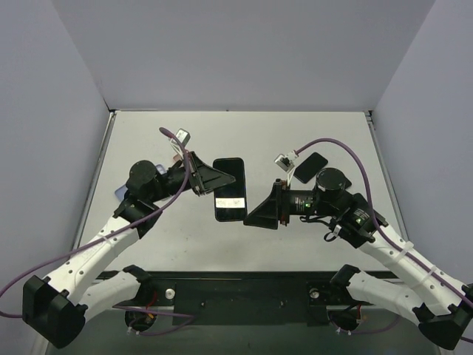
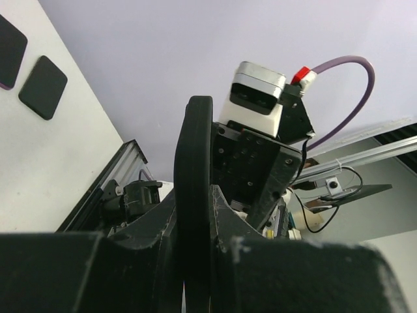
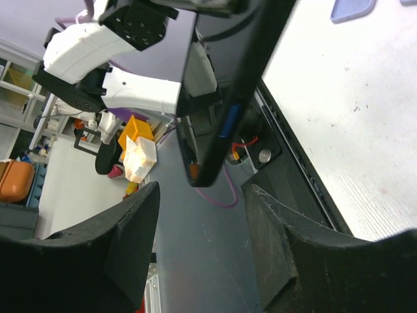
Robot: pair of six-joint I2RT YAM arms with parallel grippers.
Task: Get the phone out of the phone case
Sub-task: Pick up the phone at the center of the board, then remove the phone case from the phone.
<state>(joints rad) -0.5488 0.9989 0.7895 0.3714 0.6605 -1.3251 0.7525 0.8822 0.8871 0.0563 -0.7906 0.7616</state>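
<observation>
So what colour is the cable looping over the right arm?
Purple cable, clearest in the top view.

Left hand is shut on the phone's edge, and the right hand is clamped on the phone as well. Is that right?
Not quite. The left hand is shut on the phone, but the right hand is not clamped on it: it is open. The right wrist view shows its two fingers spread wide, with the phone's end near their tips and untouched.

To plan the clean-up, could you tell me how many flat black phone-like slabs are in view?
3 black slabs. One is clamped in the left gripper; two lie side by side on the white table by the right arm, one partly hidden from above. Others may be hidden.
</observation>
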